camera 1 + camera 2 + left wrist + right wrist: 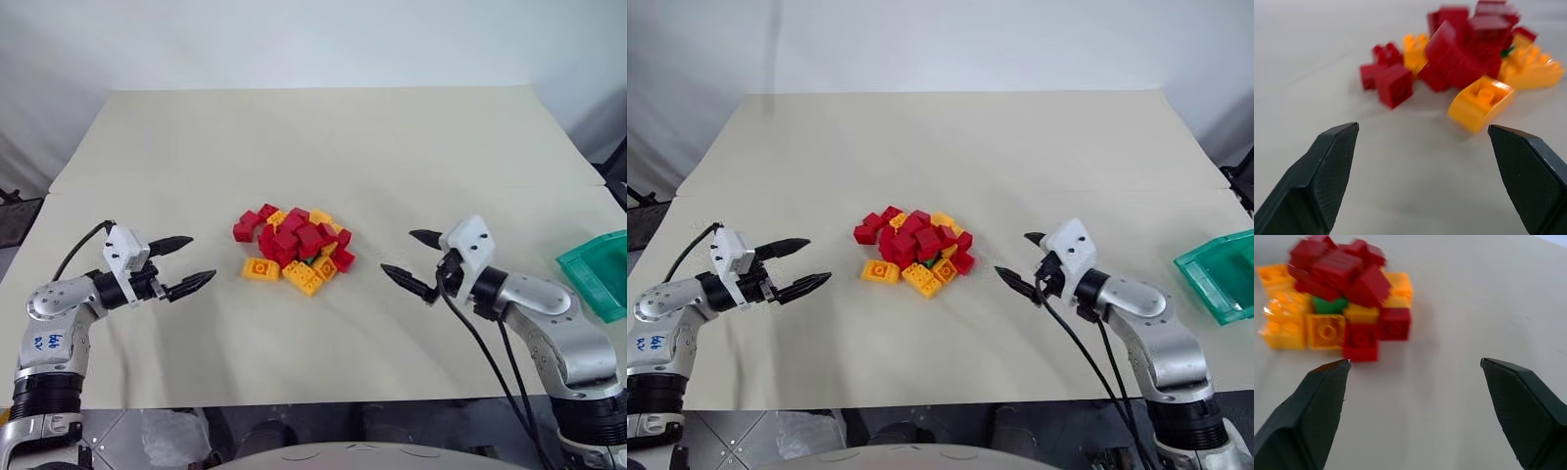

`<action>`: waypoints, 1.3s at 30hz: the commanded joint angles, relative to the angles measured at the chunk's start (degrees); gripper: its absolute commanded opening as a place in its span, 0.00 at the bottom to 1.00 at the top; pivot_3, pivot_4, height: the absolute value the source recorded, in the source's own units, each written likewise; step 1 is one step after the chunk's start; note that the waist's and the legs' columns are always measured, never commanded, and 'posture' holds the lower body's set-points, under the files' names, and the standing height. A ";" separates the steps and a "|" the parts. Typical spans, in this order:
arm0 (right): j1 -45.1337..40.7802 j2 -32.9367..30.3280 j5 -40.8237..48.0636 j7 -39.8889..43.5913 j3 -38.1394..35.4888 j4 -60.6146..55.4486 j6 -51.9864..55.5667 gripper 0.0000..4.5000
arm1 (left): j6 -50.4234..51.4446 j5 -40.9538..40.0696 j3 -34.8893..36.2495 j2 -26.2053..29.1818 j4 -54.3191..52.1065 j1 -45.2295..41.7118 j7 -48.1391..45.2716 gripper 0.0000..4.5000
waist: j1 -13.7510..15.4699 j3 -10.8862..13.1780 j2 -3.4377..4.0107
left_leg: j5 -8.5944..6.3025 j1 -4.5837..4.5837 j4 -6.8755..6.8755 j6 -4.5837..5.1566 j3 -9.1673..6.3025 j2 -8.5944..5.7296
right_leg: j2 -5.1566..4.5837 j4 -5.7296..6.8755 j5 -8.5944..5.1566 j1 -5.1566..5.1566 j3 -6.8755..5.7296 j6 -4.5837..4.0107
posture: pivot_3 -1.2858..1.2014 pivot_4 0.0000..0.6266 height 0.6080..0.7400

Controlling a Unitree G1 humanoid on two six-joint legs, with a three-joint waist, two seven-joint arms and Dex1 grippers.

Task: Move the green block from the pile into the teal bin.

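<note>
The pile [294, 250] of red and yellow-orange bricks lies in the middle of the beige table. The green block [1330, 304] is wedged low in the pile on the side facing my right gripper, mostly covered by red bricks, with a yellow-orange brick in front of it. A sliver of the green block [1507, 51] also peeks out in the left wrist view. My left gripper [201, 258] hovers open to the left of the pile and holds nothing. Open and empty too, my right gripper [398, 252] hovers to the pile's right. The teal bin [598, 269] sits at the table's right edge.
The beige table [323, 147] stretches bare behind the pile and between each gripper and the pile. Black cables [490, 343] hang from my right wrist. The table's near edge runs beneath both arms.
</note>
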 commanded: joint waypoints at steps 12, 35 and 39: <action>-16.06 18.12 3.52 -6.90 18.75 -0.59 15.66 0.02 | -1.84 -3.56 -0.35 -0.34 -1.68 -0.88 -9.47 1.00 | -0.15 0.00 0.00 | -0.01 -0.03 0.00 -0.04 0.05 -0.01 | 0.08 0.04 0.00 -0.08 0.03 -0.01 | 0.52 0.24 1.00; -30.49 25.53 -14.05 -11.27 12.92 43.03 -11.80 0.02 | -4.65 -5.65 0.03 -3.03 0.02 -2.87 -12.65 1.00 | -2.68 -0.02 -0.04 | 0.04 -0.02 -0.09 -0.16 0.03 -0.06 | 0.18 0.01 -0.02 -0.07 0.01 -0.02 | 0.52 0.24 1.00; -28.46 23.08 -15.02 -9.72 12.95 40.04 -10.84 0.02 | -4.96 -5.23 -0.40 -3.61 1.22 -3.84 -12.41 1.00 | -2.97 -0.02 -0.04 | 0.04 -0.02 -0.10 -0.16 0.04 0.04 | 0.19 0.01 -0.02 -0.08 0.02 -0.02 | 0.52 0.24 1.00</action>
